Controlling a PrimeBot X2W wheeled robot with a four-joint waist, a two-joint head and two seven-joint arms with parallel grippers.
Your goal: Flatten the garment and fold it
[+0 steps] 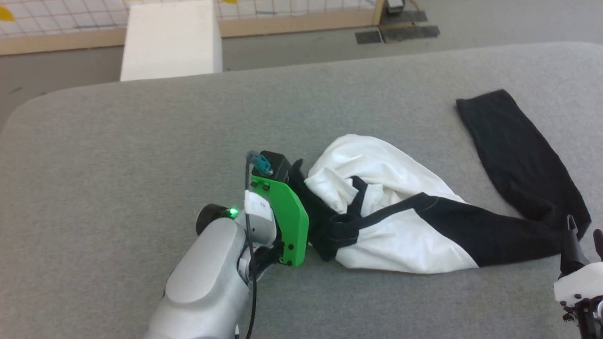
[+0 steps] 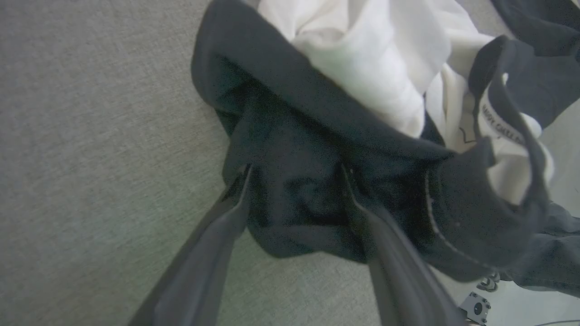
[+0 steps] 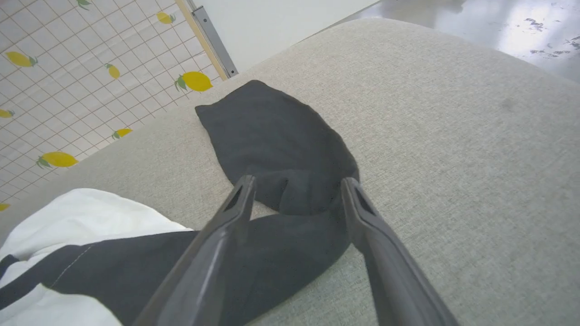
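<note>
Head view: the garment [image 1: 391, 221] lies crumpled on the grey cloth-covered tabletop [image 1: 118, 155]. Its white body is heaped and twisted, and one long black sleeve [image 1: 513, 155] is thrown out flat from the heap on the robot's right. The left claw [image 1: 313, 212] sits at the garment's opposite end, against the bunched other sleeve [image 1: 330, 230]. The right claw [image 1: 584, 235] stands at the bend of the long sleeve. With one claw at each end, the likely plan is to take both sleeves and draw them apart to spread the heap. Flattening has hardly begun and folding is some way off. Beyond the garment's far side the tabletop ends in a rounded edge. Past that edge stand a white block [image 1: 172, 40] and a wood-framed lemon-print panel [image 1: 70, 19], on a grey floor [image 1: 494, 23].

Left wrist view: the left claw's fingers are spread wide, their tips at the rumpled black sleeve cloth and gripping nothing. The black neckband [image 2: 480, 81] curls open just beside it, showing a printed label [image 2: 500, 124] inside. The loose folds there may slip or come up doubled.

Right wrist view: the right claw's fingers are also apart, straddling the crease where the long sleeve bends. The cloth lies between the tips and is not clamped. Bare grey fabric surrounds the sleeve, with a glossy floor beyond.
</note>
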